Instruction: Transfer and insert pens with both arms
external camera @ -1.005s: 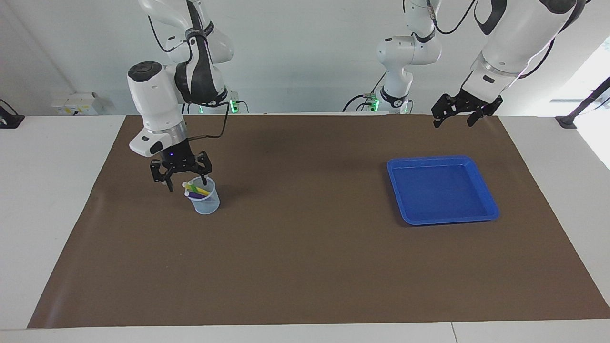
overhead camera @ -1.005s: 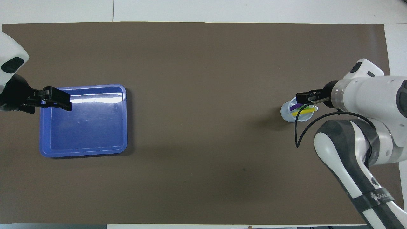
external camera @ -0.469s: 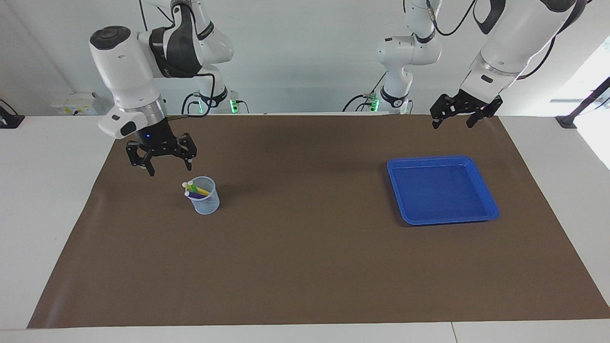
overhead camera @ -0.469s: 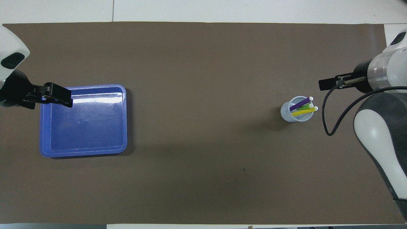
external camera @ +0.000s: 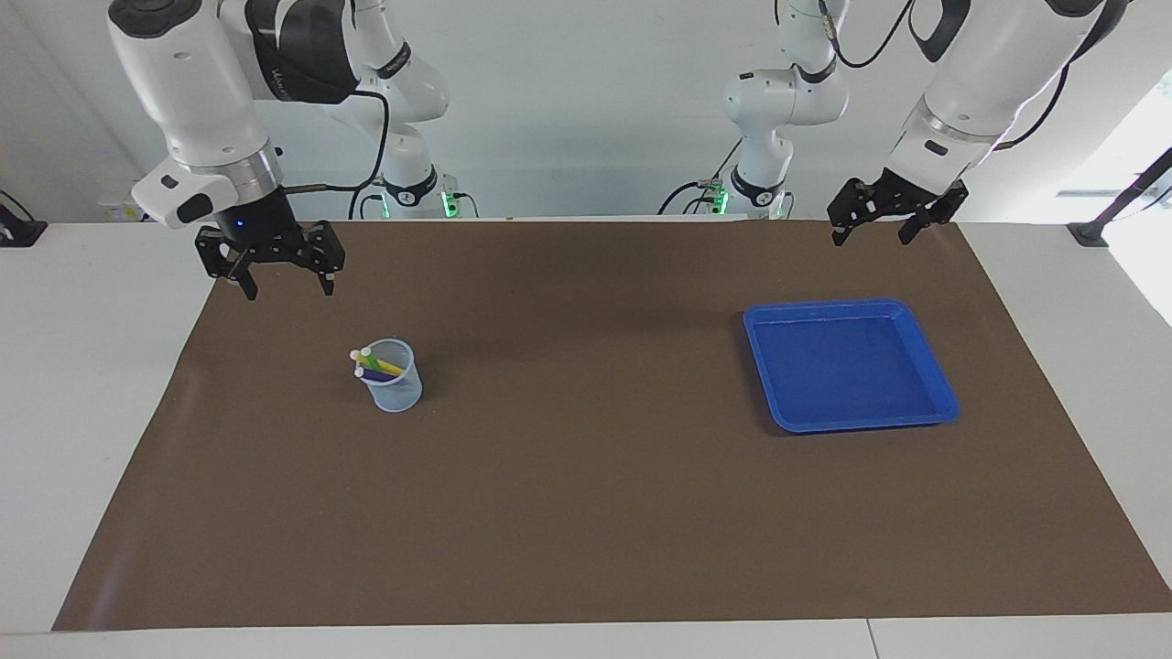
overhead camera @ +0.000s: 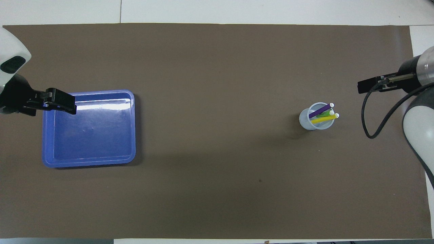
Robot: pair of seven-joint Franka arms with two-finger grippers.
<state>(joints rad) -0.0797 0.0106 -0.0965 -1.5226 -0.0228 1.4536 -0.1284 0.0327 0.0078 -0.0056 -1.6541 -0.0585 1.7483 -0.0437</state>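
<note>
Three pens (external camera: 374, 363) stand slanted in small clear cup (external camera: 394, 377) on brown mat (external camera: 586, 513), toward right arm's end, cap ends poking over rim. Look light, stiff, slick plastic; best pinch is upper shaft just under cap. Cup probably tips easy. Blue tray (external camera: 943, 403) bare.

Right gripper (external camera: 283, 270) up over mat edge, fingers spread, empty. Left gripper (external camera: 872, 225) waits over blue tray, spread, empty.

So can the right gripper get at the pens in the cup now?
Probably yes: the right gripper hangs open above the mat, the pens stick out of the cup, and nothing stands between.
</note>
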